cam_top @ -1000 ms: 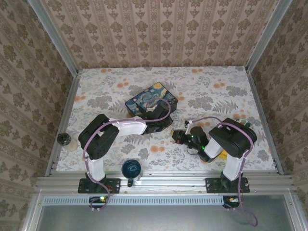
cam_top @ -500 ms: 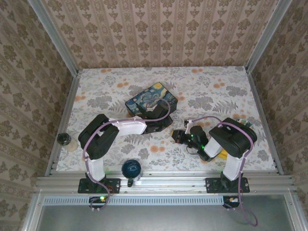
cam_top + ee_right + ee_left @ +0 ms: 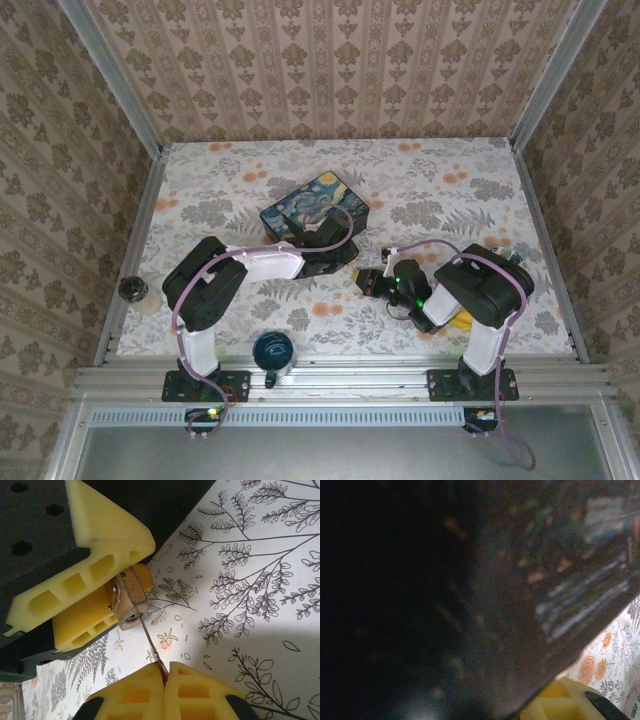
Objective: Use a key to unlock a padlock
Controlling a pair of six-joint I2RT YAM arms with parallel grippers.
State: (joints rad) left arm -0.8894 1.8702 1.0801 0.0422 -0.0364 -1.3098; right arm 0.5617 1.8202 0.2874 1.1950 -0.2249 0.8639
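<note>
From above, the left gripper (image 3: 343,257) and the right gripper (image 3: 368,284) met near the middle of the floral table (image 3: 450,190), just on the near side of a Starry Night painted rectangular tin (image 3: 313,205).

At the left wrist, a dark blurred surface (image 3: 470,590) sat close to the lens, with a yellow foam finger (image 3: 555,707) at the bottom edge.

At the right wrist, the tiny brass-gold padlock (image 3: 131,597) sat clamped between the left gripper's yellow fingers, upper left. The right gripper's fingers were clenched on the slim dark metal key (image 3: 151,647), its tip at the padlock's lower end.
</note>
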